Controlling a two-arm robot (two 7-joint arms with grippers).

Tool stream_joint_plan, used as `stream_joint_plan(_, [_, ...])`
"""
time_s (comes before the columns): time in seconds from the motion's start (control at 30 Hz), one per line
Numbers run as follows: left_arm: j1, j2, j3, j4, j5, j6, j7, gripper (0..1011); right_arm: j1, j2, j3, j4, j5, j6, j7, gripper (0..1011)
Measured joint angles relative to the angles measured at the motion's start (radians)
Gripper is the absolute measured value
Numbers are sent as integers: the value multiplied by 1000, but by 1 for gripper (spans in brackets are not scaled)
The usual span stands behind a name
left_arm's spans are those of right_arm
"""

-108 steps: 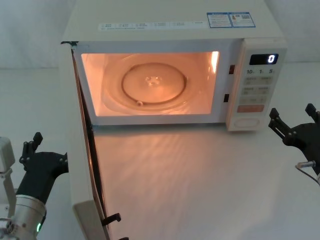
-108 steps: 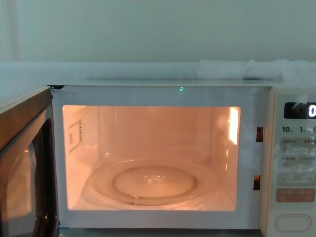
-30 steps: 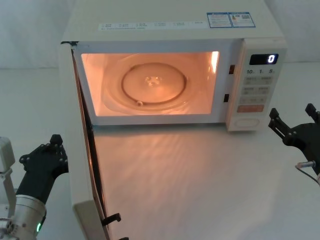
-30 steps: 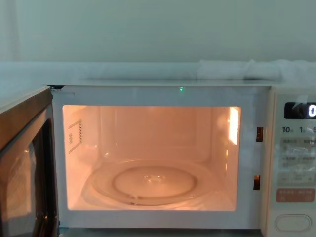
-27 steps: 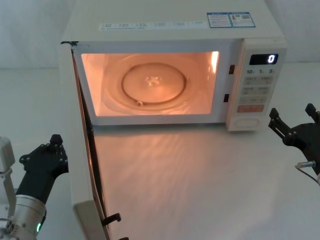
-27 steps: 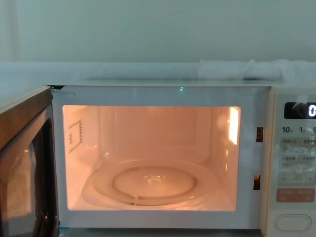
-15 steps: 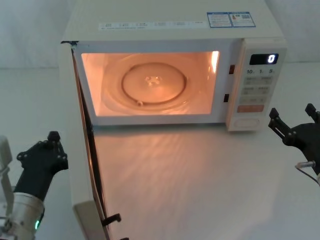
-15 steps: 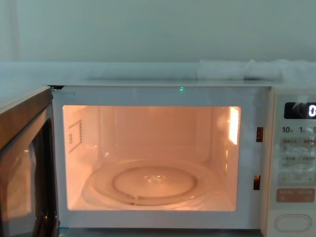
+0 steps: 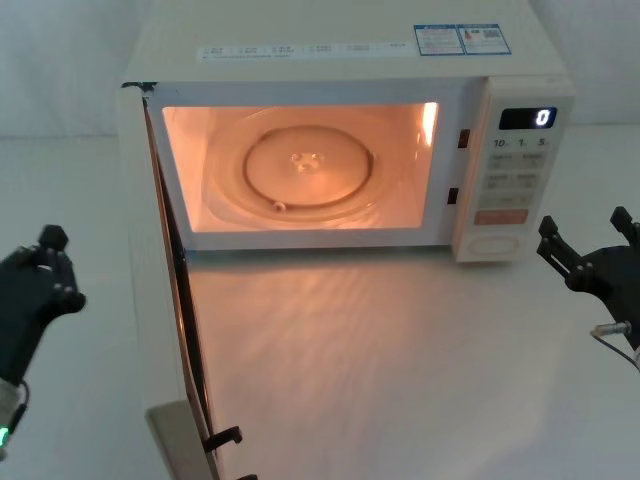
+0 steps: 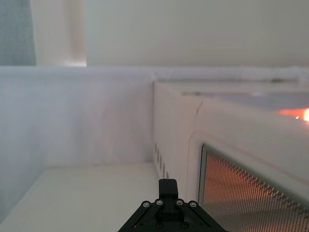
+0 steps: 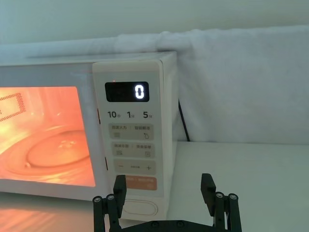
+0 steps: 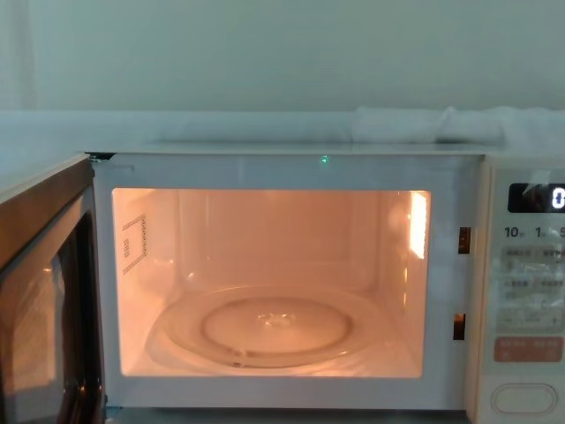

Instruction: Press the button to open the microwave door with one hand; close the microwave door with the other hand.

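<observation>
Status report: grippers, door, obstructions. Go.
Left gripper shut, outside the open microwave door. Right gripper open, before the button. Nothing in the door's path.

cream microwave (image 9: 340, 60); orange-lit cavity (image 9: 300, 170) | black display (image 9: 527, 118); orange-red key (image 9: 500, 217)

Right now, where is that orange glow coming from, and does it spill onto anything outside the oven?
Head view: the glow comes from a lamp lighting the microwave cavity, and it spills as a warm patch onto the table in front. Chest view: a bright glare streak shows on the cavity's right wall. Left wrist view: orange shows through the door mesh.
</observation>
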Motion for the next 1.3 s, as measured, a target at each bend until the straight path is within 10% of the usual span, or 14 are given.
stream_joint_plan(0.33, [-1, 140, -51, -46, -186, 24, -248, 0, 0, 0, 0, 0, 0, 0, 0, 1000])
stream_joint_plan(0.6, [-65, 287, 32, -28, -236, 34, -447, 0, 0, 0, 0, 0, 0, 0, 0, 1000])
stream_joint_plan(0.9, [-227, 281, 194, 27, -235, 45, -496, 0, 0, 0, 0, 0, 0, 0, 0, 1000])
stream_joint_plan(1.3, [-300, 247, 296, 46, -181, 108, -381, 0, 0, 0, 0, 0, 0, 0, 0, 1000])
